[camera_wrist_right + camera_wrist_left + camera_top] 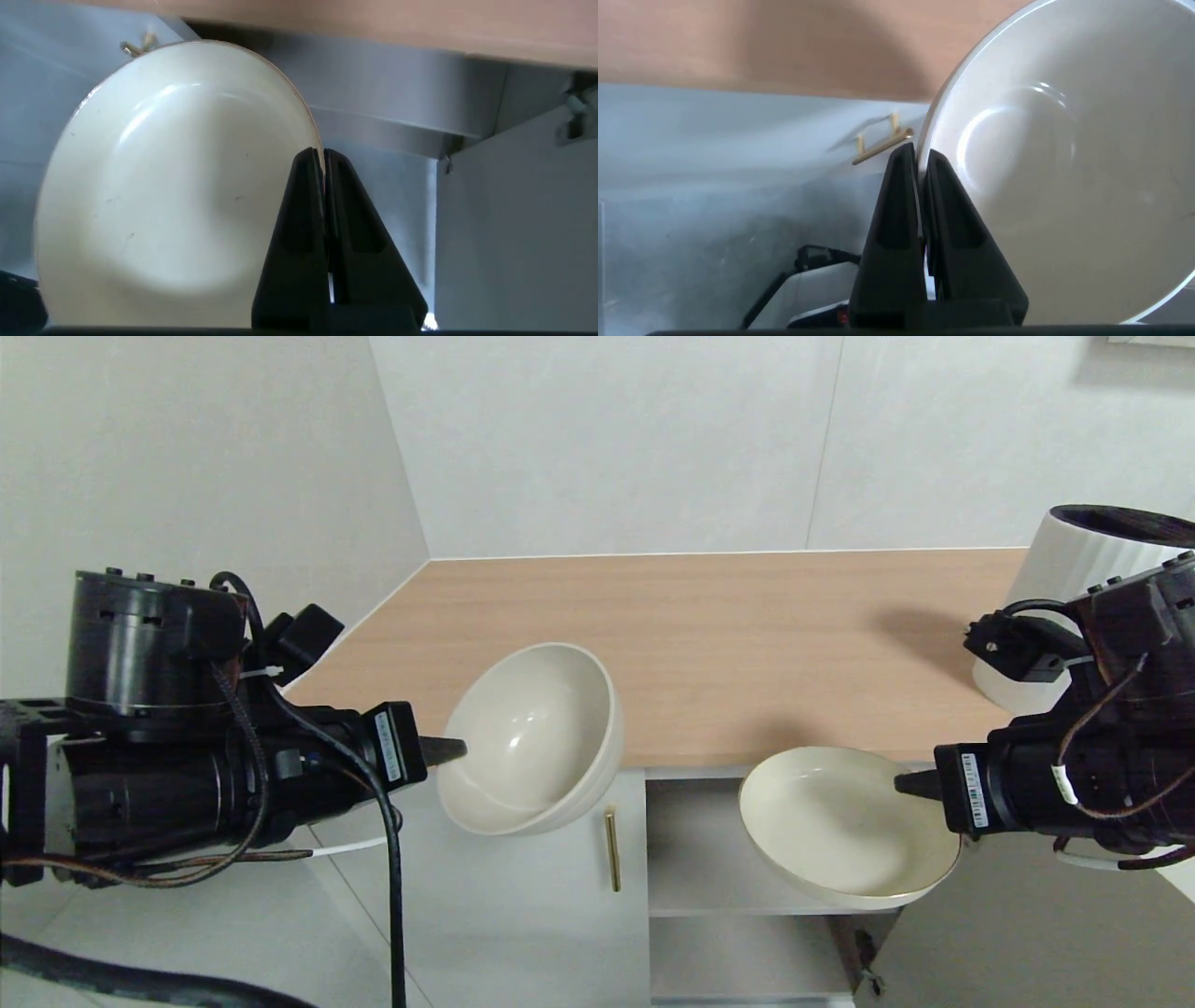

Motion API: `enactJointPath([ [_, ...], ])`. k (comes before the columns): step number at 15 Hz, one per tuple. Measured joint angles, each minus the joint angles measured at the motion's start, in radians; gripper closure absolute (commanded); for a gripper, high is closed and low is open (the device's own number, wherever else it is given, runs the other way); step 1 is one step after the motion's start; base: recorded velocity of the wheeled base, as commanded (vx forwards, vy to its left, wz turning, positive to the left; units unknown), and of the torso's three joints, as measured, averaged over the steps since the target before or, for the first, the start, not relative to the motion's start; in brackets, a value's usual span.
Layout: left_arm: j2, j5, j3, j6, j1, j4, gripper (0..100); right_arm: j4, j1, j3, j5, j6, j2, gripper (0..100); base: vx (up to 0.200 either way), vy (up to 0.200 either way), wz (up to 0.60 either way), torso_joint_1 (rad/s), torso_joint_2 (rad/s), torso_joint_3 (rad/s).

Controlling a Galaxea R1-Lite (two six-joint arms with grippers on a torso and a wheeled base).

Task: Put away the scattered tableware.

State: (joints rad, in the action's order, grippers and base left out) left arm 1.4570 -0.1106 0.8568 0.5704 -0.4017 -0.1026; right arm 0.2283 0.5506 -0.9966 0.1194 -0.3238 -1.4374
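Left gripper (456,748): jaws clamped on the rim of the bowl (532,737), which is tilted and held in air at the counter (709,635) edge. Right gripper (906,784): jaws clamped on the plate (840,826) rim (rim between both fingers), plate before the open cabinet (695,887).

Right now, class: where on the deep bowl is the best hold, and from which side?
The thin rim of the bowl, from the robot's left, one finger inside, one outside, as the left gripper pinches it; the rounded wall looks too wide for the jaws.
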Motion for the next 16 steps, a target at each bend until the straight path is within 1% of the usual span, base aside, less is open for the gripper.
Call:
enactJointPath([
  [10, -0.001, 0.000, 0.000, 0.000, -0.002, 0.000, 100, 0.000, 0.000, 0.001, 0.000, 0.000, -0.007, 100, 0.000, 0.000, 0.00, -0.170, 0.46, 0.286],
  [14, 0.000, 0.000, 0.001, 0.000, -0.002, 0.000, 100, 0.000, 0.000, 0.001, 0.002, 0.000, -0.017, 100, 0.000, 0.000, 0.00, -0.121, 0.44, 0.306],
  [16, 0.000, 0.000, 0.001, 0.000, -0.002, 0.001, 100, 0.000, 0.000, 0.001, 0.002, 0.000, -0.020, 100, 0.000, 0.000, 0.00, -0.041, 0.17, 0.112],
])
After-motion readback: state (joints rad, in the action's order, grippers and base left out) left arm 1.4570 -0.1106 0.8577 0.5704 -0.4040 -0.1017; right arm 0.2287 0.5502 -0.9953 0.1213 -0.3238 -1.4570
